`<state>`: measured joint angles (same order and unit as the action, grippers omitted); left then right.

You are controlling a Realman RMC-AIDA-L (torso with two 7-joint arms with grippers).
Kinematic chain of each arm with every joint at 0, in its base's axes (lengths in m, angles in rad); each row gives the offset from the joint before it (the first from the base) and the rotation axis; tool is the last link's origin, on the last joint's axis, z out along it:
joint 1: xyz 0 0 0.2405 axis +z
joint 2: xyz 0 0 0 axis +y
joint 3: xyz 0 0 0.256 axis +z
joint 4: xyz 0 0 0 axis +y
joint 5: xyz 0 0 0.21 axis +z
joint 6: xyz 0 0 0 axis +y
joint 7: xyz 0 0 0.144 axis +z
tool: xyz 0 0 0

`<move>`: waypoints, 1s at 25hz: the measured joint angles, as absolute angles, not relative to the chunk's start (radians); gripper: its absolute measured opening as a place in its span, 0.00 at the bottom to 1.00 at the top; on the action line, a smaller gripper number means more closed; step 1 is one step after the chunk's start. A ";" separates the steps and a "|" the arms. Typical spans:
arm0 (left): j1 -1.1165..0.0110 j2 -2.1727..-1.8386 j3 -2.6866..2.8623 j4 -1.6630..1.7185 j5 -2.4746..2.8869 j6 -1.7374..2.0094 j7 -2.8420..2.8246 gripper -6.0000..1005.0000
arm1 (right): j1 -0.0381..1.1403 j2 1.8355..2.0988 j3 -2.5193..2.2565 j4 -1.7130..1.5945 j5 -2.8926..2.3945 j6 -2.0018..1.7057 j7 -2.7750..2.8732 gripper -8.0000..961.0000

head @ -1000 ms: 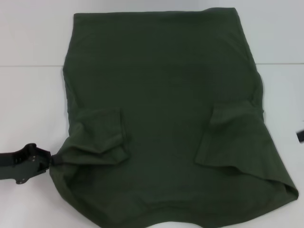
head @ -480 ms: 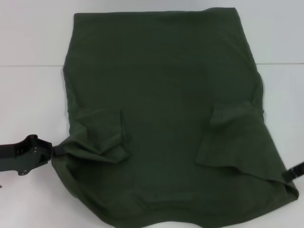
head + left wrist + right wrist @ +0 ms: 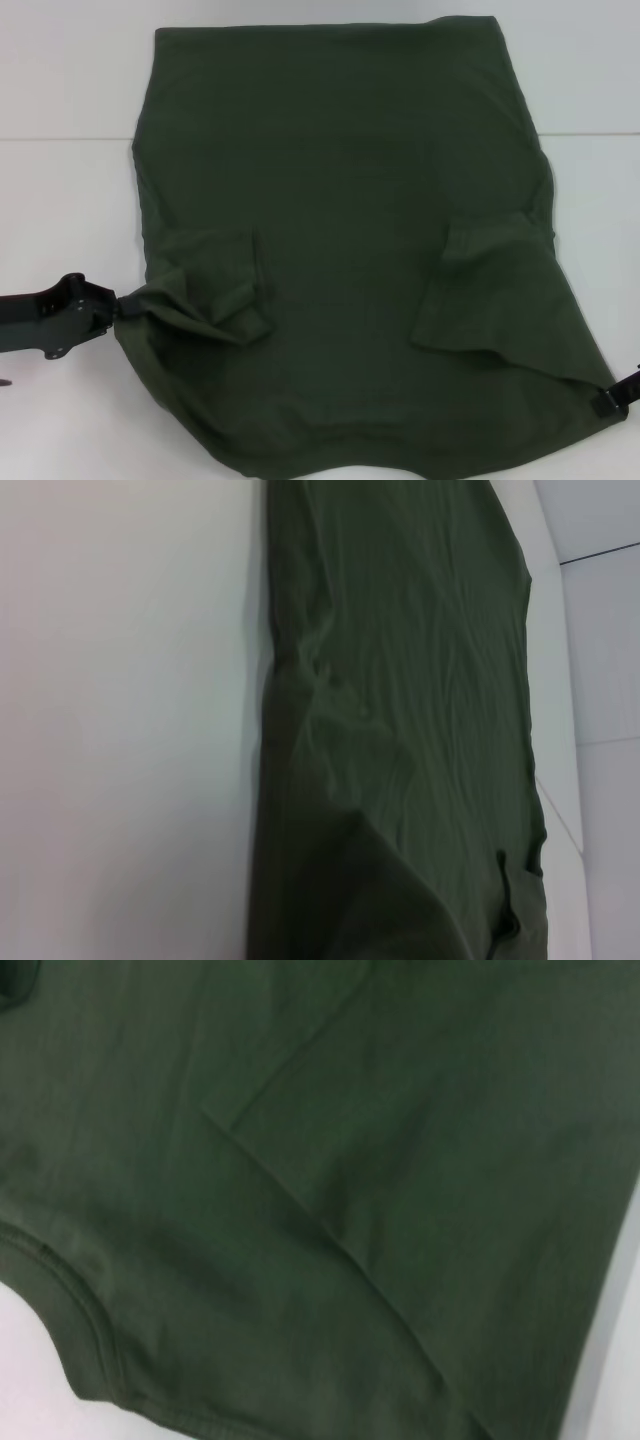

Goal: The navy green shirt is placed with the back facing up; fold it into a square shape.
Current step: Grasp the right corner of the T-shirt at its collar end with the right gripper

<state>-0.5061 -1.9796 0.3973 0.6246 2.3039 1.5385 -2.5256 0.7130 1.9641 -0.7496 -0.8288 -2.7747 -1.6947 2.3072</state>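
Head view: navy green shirt (image 3: 350, 250) lies spread on white table (image 3: 60, 200), both sleeves folded inward. Left gripper (image 3: 112, 308), at the shirt's left edge, pinches bunched fabric, likely for folding. Right gripper (image 3: 610, 400) meets the shirt's right corner; finger state indeterminable.

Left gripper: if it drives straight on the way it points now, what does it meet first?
The left gripper points across at the navy green shirt and is already at its bunched near-left edge, probably pushing into the folded sleeve next.
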 joint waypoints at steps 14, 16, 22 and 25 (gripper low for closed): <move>-0.508 -1.980 0.397 0.626 2.298 1.538 -2.530 0.00 | 0.702 1.969 -0.746 -0.822 -2.780 -1.654 2.312 0.78; -0.509 -1.980 0.397 0.626 2.298 1.538 -2.531 0.00 | 0.703 1.974 -0.750 -0.819 -2.782 -1.649 2.312 0.77; -0.510 -1.980 0.397 0.626 2.298 1.537 -2.532 0.00 | 0.704 1.980 -0.752 -0.817 -2.786 -1.636 2.315 0.77; -0.510 -1.980 0.397 0.626 2.298 1.537 -2.533 0.00 | 0.708 1.980 -0.752 -0.804 -2.787 -1.634 2.318 0.77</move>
